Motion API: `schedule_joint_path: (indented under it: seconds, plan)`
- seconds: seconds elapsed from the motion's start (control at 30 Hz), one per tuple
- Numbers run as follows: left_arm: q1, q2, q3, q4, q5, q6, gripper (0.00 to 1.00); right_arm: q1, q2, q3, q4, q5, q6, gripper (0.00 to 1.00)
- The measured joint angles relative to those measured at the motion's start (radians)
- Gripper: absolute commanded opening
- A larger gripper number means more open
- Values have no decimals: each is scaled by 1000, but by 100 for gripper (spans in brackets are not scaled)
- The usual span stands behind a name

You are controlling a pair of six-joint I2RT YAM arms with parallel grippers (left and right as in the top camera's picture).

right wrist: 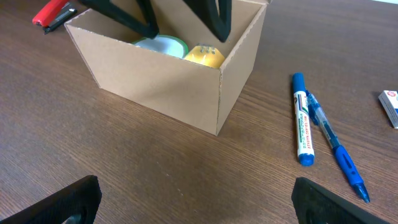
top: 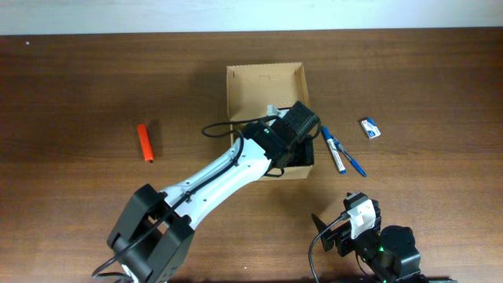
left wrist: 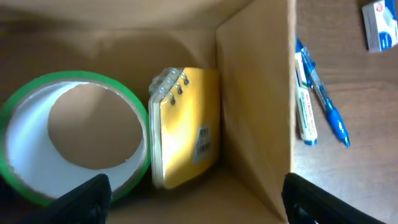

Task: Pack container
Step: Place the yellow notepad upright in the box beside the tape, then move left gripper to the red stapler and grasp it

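Left gripper (left wrist: 199, 202) hung inside the open container (top: 263, 82) on the table (top: 78, 86), jaws spread wide and empty above a green tape roll (left wrist: 74, 134) and a yellow notepad (left wrist: 186, 124). Right gripper (right wrist: 205, 199), likewise spread and empty, sat near the container's front corner. By the container's right wall lay a blue marker (right wrist: 303, 121) and a blue pen (right wrist: 336, 149).
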Motion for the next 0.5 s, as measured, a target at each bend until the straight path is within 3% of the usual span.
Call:
schedule_joint_path:
  seconds: [0.1,0.23,0.33,0.5]
  plan:
    - [0,-46,64,-52,-12,61,86,0,0,0,0,0,0,99]
    - [0,-263,84,-146,-112,140,98,0,0,0,0,0,0,99]
    - [19,-420,91,-262,-211,171,98,0,0,0,0,0,0,99]
    - [295,-621,100,-505,-326,191,99,0,0,0,0,0,0,99]
